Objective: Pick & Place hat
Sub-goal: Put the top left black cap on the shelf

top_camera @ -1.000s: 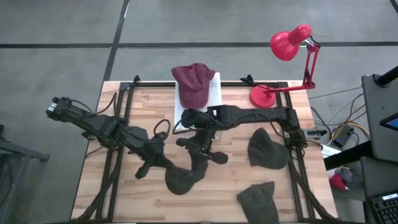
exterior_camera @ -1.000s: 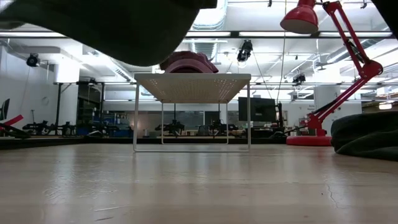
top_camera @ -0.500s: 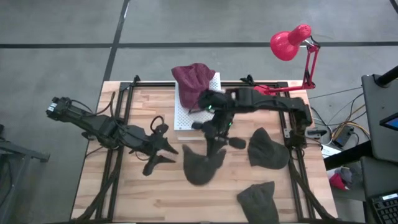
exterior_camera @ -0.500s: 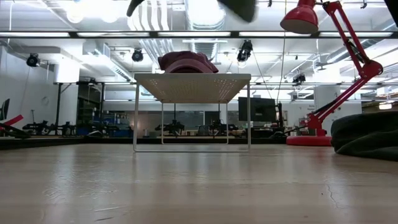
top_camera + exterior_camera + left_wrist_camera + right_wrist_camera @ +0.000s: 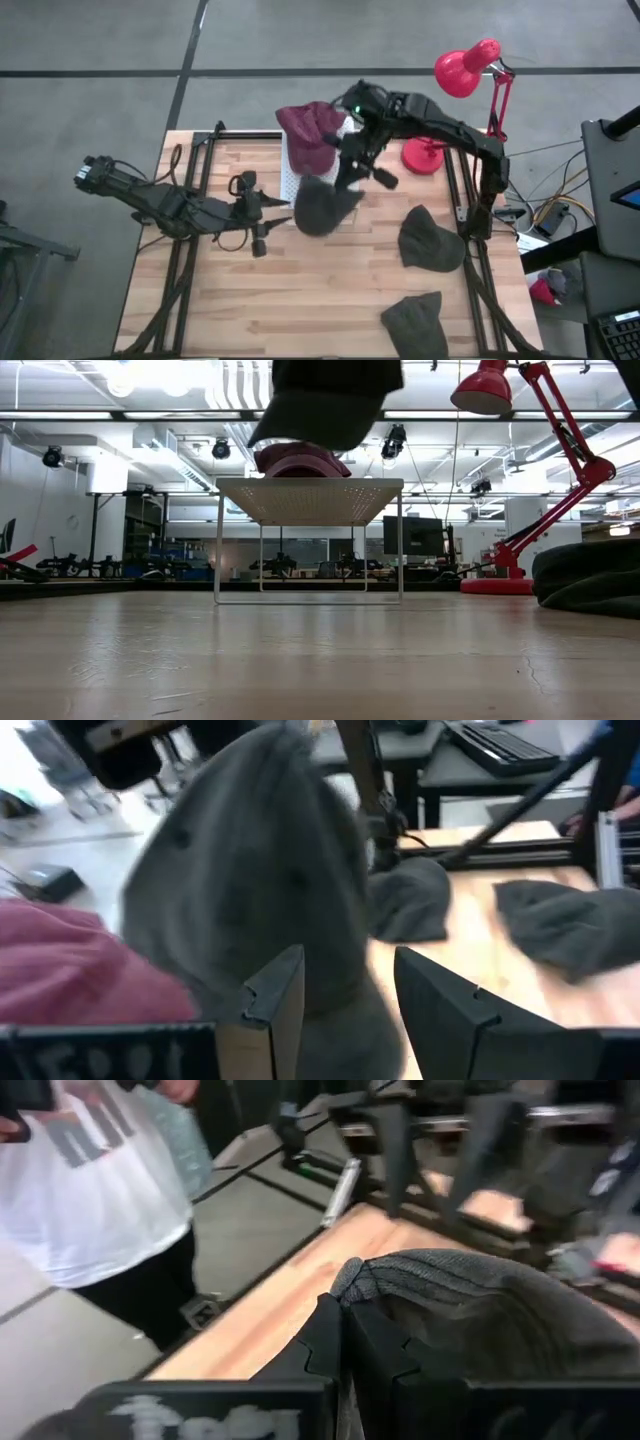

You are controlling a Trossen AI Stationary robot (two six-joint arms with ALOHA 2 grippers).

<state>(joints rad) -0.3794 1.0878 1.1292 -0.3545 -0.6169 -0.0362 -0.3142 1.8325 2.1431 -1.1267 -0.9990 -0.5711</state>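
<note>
From above, the right pincer (image 5: 352, 172) has travelled from mid-table up to the white rack (image 5: 289, 178) at the far edge, carrying the grey hat (image 5: 318, 207), which hangs just below it and overlaps the rack's near corner. The maroon hat (image 5: 308, 132) already lies on the rack, beside the pincer. The left pincer (image 5: 258, 200), empty with its fingers parted, has moved toward the table's far edge and waits near the rack's left edge. Two more grey hats (image 5: 430, 240) rest on the table, well apart from both pincers.

At table height, the grey hat (image 5: 325, 400) now dangles directly over the maroon hat (image 5: 300, 460) on the rack (image 5: 310, 498), where half a second ago little of it showed.

The left wrist camera looks past its parted fingers at the hanging hat (image 5: 255, 900).

The right wrist camera shows the right pincer (image 5: 345, 1320) closed tight on a fold of hat fabric (image 5: 480, 1305).

The carry seems nearly done; release onto the rack likely follows.
</note>
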